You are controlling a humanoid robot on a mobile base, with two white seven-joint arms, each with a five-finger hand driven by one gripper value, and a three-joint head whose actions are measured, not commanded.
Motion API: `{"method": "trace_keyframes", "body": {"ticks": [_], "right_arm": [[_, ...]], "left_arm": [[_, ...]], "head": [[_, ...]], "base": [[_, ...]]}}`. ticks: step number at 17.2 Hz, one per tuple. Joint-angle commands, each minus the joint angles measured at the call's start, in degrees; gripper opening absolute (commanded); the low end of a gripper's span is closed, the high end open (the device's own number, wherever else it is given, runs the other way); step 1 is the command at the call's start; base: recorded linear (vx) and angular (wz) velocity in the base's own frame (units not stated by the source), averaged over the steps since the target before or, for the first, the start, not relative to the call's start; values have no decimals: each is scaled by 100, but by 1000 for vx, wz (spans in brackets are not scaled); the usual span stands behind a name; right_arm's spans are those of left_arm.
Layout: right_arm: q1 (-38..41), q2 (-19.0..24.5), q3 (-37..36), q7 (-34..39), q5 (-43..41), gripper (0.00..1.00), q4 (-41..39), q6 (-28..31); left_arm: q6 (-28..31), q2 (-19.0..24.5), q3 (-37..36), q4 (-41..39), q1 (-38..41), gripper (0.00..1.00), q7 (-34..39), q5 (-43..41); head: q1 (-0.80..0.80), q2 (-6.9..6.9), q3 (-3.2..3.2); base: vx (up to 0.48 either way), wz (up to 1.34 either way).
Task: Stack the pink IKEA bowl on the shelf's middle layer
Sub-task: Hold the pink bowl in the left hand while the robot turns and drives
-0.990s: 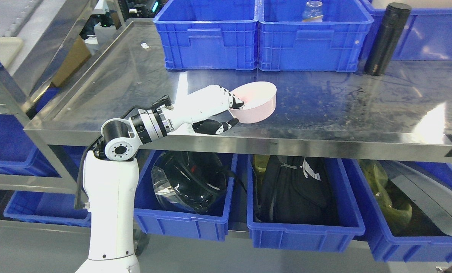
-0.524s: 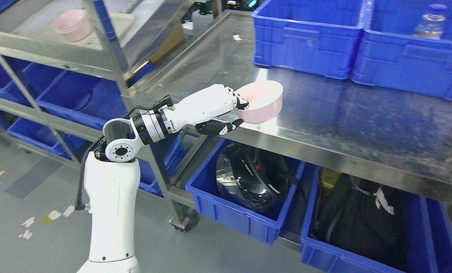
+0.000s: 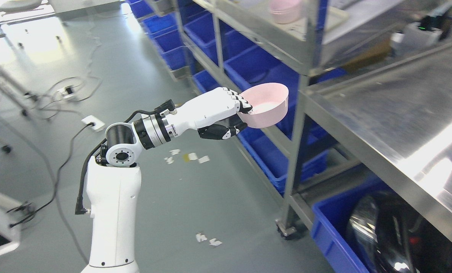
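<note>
My left hand (image 3: 238, 116) is shut on the rim of a pink bowl (image 3: 268, 105), fingers inside and thumb under it. The bowl hangs in the air, tilted a little, to the left of the steel table (image 3: 392, 110) and in front of the shelf rack's upright post (image 3: 305, 125). Other pink bowls (image 3: 285, 10) stand stacked on the rack's upper visible layer (image 3: 271, 34), at the top of the head view. My right arm does not show.
Blue bins (image 3: 248, 64) fill the rack's lower levels. A blue bin with a black helmet (image 3: 392, 235) sits under the table. Cables (image 3: 70, 87) and paper scraps (image 3: 188, 157) lie on the grey floor at left.
The camera has swung left, so the whole picture has shifted. The bowl, held over the table a second ago, is now off the table's edge in the air near the shelf rack.
</note>
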Motion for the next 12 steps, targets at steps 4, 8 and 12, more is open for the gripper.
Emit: {"method": "trace_keyframes", "body": {"ticks": [4,8,12], "right_arm": [[28,-100,0,25,0,100,-100,-4],[28,-100,0,25,0,100,-100,-4],[28,-100,0,25,0,100,-100,-4]], "left_arm": [[0,100,-252,-122,32,4,2,83],[0,100,-278,-245,32,5,-6,83],[0,100,-436,-253,32,4,2,83]], "head": [[0,2,0],[0,2,0],[0,2,0]], "base": [[169,1239],[147,757],[178,477]]}}
